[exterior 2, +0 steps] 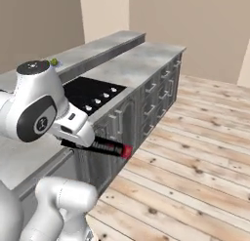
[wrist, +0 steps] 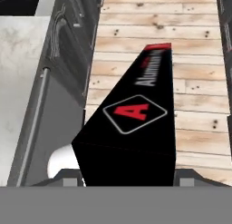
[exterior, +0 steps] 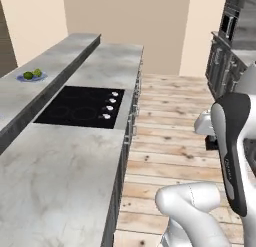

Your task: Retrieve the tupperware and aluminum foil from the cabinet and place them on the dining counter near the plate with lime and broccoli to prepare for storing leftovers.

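One long black box of aluminum foil (wrist: 136, 123) sits clamped in the gripper (wrist: 129, 175) above a wooden kitchen floor (wrist: 199, 105).

The fingers close on the box's near end, and in the hand view it runs away from them, its red "A" emblem and white lettering facing the camera and its red end cap farthest out. The right base view shows what the hand view cannot: the aluminum foil (exterior 2: 105, 147) slants downward from the gripper (exterior 2: 80, 140), just beside the dark cabinet fronts (exterior 2: 146, 106) and below the grey counter (exterior 2: 132, 64). Beyond the fingers lie the black cooktop (exterior: 80, 106) and, well apart on the raised dining counter (exterior: 47, 61), the plate with lime and broccoli (exterior: 31, 76), clearest in the left base view.
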Robot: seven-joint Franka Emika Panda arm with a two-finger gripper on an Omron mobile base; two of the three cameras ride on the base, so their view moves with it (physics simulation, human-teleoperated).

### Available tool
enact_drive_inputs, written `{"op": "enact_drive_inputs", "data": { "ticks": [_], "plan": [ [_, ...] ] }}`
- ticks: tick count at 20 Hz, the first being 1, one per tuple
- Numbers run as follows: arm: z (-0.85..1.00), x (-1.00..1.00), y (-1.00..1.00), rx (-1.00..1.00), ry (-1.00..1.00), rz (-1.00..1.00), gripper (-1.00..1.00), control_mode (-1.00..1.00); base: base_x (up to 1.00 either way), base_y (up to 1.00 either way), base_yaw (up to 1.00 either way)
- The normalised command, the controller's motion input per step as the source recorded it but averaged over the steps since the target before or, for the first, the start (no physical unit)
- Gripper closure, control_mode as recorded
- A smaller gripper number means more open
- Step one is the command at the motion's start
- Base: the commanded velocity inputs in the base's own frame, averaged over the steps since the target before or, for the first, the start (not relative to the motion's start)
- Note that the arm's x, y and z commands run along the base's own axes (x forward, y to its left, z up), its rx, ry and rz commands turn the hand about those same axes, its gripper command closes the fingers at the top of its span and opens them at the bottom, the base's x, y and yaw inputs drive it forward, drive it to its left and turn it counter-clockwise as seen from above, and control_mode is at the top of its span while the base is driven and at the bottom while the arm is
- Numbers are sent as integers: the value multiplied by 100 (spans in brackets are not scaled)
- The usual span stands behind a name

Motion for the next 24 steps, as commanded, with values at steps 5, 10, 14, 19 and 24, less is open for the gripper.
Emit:
{"op": "enact_drive_inputs", "data": {
  "ticks": [5, 10, 14, 19, 24],
  "plan": [
    [0, 0, 0, 0, 0, 0, 100, 100, -89, 100, 65],
    [0, 0, 0, 0, 0, 0, 100, 100, -99, 100, 55],
    [0, 0, 0, 0, 0, 0, 100, 100, -100, 89, 48],
    [0, 0, 0, 0, 0, 0, 100, 100, -100, 0, 53],
    [0, 0, 0, 0, 0, 0, 100, 100, -100, -24, 40]
  ]
}}
